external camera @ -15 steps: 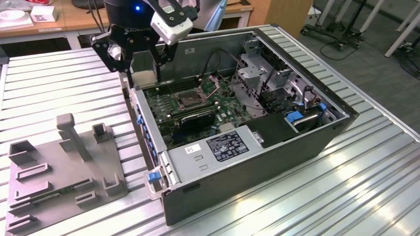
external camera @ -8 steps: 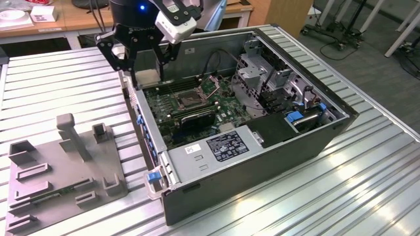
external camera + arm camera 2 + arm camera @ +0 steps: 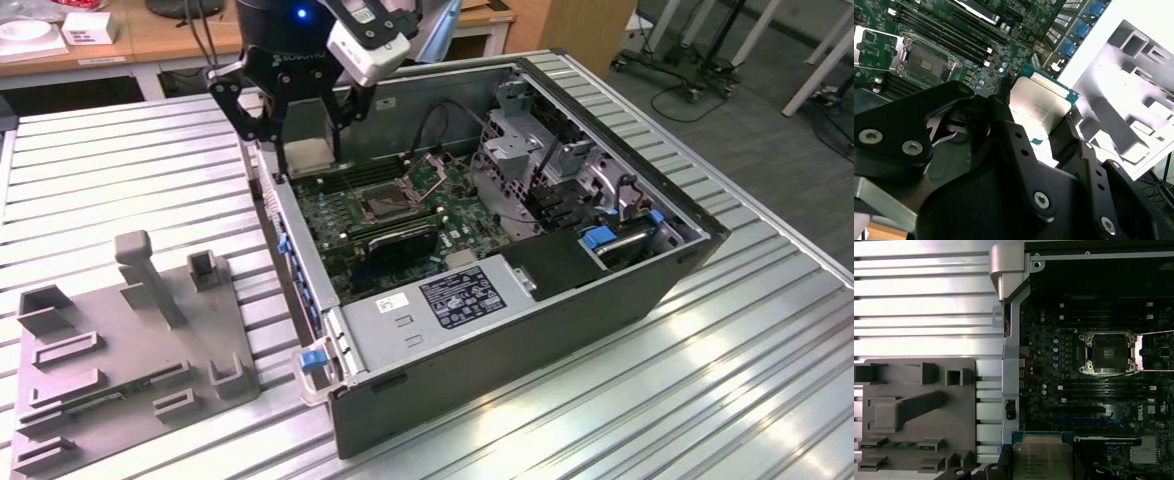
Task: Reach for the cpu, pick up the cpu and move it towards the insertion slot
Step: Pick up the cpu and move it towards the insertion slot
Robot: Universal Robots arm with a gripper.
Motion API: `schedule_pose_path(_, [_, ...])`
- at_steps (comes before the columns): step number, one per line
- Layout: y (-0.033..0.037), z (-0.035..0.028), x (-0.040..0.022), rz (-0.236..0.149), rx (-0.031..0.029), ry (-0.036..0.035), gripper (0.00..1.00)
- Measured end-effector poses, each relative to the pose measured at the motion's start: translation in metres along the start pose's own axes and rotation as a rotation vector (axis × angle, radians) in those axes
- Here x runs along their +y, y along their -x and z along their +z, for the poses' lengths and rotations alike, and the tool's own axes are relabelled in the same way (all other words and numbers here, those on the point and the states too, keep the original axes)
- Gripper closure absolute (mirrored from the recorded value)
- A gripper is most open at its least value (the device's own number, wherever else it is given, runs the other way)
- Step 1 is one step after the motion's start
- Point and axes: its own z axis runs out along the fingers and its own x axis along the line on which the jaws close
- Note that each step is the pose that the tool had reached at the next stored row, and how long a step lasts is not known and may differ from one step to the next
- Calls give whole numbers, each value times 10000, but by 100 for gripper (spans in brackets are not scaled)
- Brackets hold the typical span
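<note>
Holding cpu [image 3: 1039,107] by opposite edges, gripper [image 3: 306,135] clamps it between black fingers [image 3: 1066,137], lifted above far left corner of computer case [image 3: 667,290]. Insertion slot [image 3: 384,203] sits open on green motherboard [image 3: 461,235], a little apart from chip, toward exterior view's right. Grey plastic tray [image 3: 914,415] lies outside case on slatted table [image 3: 120,170]. Chip looks light, rigid, thin; metal top likely slick, underside contacts fragile, so edge grip seems right.
</note>
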Motion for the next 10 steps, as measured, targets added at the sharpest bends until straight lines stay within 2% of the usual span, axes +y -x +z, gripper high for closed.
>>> schedule_pose_path(10, [108, 4, 28, 1, 0, 0, 45])
